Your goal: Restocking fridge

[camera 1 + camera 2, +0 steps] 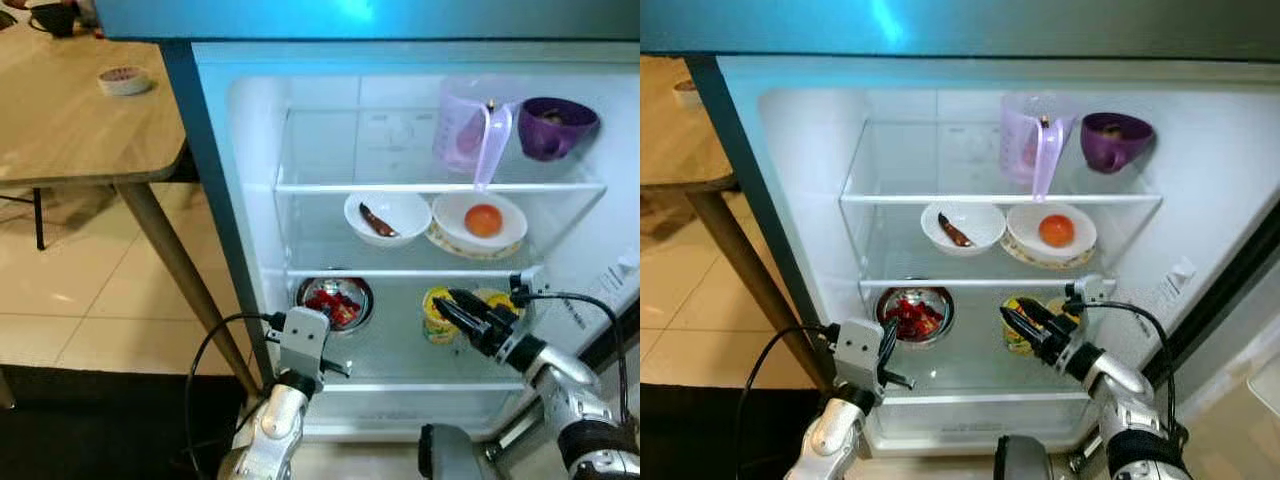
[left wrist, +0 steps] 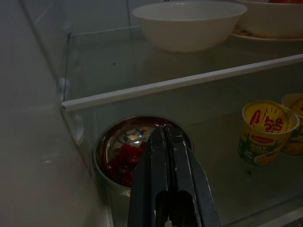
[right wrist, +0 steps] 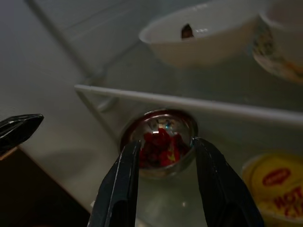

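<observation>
Standing open, fridge [image 1: 250, 130] beside wooden table [image 1: 70, 130], tiled floor [image 1: 60, 290].

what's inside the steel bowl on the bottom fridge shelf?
The steel bowl holds red pieces, chopped and glossy; what food they are is unclear. The left gripper covers the bowl's near rim in the left wrist view.

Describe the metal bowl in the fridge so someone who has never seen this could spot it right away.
Start at the open fridge and go down to its lowest glass shelf. On that shelf's left side, ahead of the left gripper, sits the metal bowl. It is the one shiny steel bowl, holding red pieces, while the bowls above are white and the yellow cups stand to its right.
</observation>
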Tool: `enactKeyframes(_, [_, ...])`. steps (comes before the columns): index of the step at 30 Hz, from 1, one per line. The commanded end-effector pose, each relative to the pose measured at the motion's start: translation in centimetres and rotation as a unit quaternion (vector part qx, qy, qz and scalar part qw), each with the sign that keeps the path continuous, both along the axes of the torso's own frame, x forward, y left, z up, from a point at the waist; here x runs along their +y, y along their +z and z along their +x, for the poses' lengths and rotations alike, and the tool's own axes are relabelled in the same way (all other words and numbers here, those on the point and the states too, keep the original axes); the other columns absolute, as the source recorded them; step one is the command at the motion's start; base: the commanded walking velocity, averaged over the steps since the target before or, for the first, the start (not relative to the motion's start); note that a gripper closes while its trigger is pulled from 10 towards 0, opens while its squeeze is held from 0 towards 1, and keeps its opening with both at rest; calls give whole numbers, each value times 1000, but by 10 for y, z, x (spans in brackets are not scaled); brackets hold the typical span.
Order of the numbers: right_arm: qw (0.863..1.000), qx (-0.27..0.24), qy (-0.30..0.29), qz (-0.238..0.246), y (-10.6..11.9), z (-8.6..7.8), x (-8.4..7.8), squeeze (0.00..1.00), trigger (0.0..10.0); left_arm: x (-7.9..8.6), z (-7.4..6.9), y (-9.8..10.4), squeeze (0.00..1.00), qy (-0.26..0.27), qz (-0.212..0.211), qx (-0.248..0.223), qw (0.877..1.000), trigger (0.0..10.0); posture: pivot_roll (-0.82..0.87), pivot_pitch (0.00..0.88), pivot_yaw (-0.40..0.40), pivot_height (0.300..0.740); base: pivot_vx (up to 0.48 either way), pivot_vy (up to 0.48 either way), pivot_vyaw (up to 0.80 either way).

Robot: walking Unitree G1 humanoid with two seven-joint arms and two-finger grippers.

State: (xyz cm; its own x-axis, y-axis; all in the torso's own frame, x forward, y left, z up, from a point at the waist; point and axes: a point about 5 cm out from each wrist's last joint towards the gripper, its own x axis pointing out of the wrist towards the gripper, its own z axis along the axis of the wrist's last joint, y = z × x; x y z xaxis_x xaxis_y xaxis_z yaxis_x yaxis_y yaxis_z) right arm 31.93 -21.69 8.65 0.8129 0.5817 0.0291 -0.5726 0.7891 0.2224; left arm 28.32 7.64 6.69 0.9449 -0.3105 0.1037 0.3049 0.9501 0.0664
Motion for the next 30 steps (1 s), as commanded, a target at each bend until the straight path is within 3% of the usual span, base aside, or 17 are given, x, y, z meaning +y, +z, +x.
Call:
enactKeyframes(1, [1000, 6, 13, 19, -6, -6, 5, 0, 10000, -7, -4, -6, 0, -2, -14, 14, 1000, 10000, -60, 26, 13, 516, 0, 0, 0])
enactKeyframes(5, [997, 15, 51, 48, -13, -15, 16, 0, 10000, -9, -6, -12, 0, -4, -18, 27, 999, 10000, -66, 14, 18, 521, 0, 0, 0])
enactKeyframes(9, [996, 38, 67, 45, -24, -21, 23, 0, 10000, -11, -8, -19, 0, -7, -23, 42, 999, 10000, -69, 10, 16, 536, 0, 0, 0])
enactKeyframes(20, [993, 52, 92, 53, -30, -21, 42, 0, 10000, -19, -14, -28, 0, -34, -22, 59, 997, 10000, -69, 0, 13, 576, 0, 0, 0])
enactKeyframes(22, [993, 54, 94, 53, -31, -22, 43, 0, 10000, -21, -16, -29, 0, -48, -24, 64, 997, 10000, -69, 0, 13, 581, 0, 0, 0])
enactKeyframes(23, [992, 62, 96, 56, -34, -25, 44, 0, 10000, -29, -20, -33, 0, -93, -28, 77, 992, 10000, -69, 0, 13, 591, 0, 0, 0])
enactKeyframes(26, [991, 74, 97, 55, -41, -29, 46, 0, 10000, -37, -26, -37, 0, -138, -33, 95, 985, 10000, -69, 0, 13, 601, 0, 0, 0])
enactKeyframes(30, [990, 88, 97, 52, -47, -32, 47, 0, 10000, -40, -28, -40, 0, -163, -43, 111, 979, 10000, -67, 0, 16, 621, 0, 0, 0])
